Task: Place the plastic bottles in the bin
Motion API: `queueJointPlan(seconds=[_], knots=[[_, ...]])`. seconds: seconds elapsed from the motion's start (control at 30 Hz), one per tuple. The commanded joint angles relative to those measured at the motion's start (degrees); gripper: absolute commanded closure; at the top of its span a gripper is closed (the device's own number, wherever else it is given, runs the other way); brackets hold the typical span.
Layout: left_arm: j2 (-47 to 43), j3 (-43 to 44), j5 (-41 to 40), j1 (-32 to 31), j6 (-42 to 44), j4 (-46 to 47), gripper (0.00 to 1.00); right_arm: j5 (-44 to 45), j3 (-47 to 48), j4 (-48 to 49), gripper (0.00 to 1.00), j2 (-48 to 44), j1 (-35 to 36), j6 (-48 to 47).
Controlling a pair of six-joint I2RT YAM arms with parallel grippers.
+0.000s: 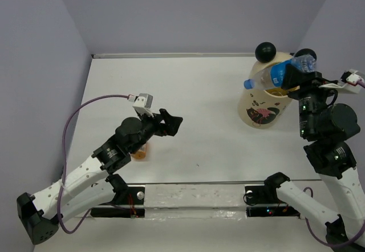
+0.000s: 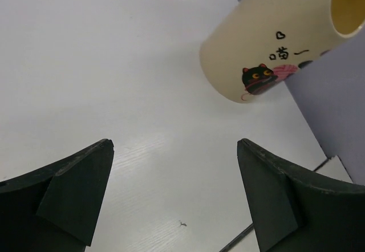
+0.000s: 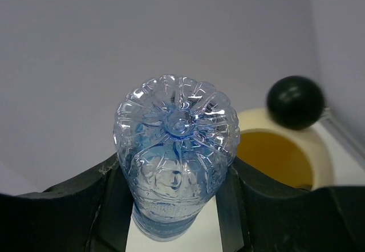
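My right gripper (image 1: 293, 80) is shut on a clear bottle with a blue label (image 1: 276, 73) and holds it lying across the mouth of the cream-yellow bin (image 1: 255, 112), cap pointing left. In the right wrist view the bottle's base (image 3: 175, 127) sits between the fingers, with the bin's rim (image 3: 322, 152) and one black ball ear (image 3: 295, 102) behind. My left gripper (image 1: 173, 124) is open and empty above the table at the left. An orange bottle (image 1: 140, 153) lies under the left arm, mostly hidden. The left wrist view shows the bin's printed side (image 2: 268, 52).
Grey walls close the table on the left, back and right. A clear strip (image 1: 188, 198) runs along the near edge between the arm bases. A purple cable (image 1: 85, 109) loops off the left arm.
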Motion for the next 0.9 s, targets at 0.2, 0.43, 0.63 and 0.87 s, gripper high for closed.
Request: queueJointPlan(seconds=[0.2,0.43,0.63,0.87], knots=[[-4.82,4.03,-28.3,-0.02,-19.5,-35.08,0.01,27.85,-3.12,15.49,0.73,3.47,0.24,-23.94],[-5.08,3.76,-38.33,-0.11,-31.38,-43.27,0.01,28.47,-6.55,28.45,0.73,8.04,0.24,-31.6],[-2.36,0.43,-40.53,-0.11,-36.39,-44.33,0.01,27.24,-10.33,30.48,0.5,11.56,0.24,-28.36],[2.03,-1.43,-41.58,-0.11,-39.73,-44.41,0.01,24.17,-11.22,21.29,0.05,9.91,0.24,-21.34]])
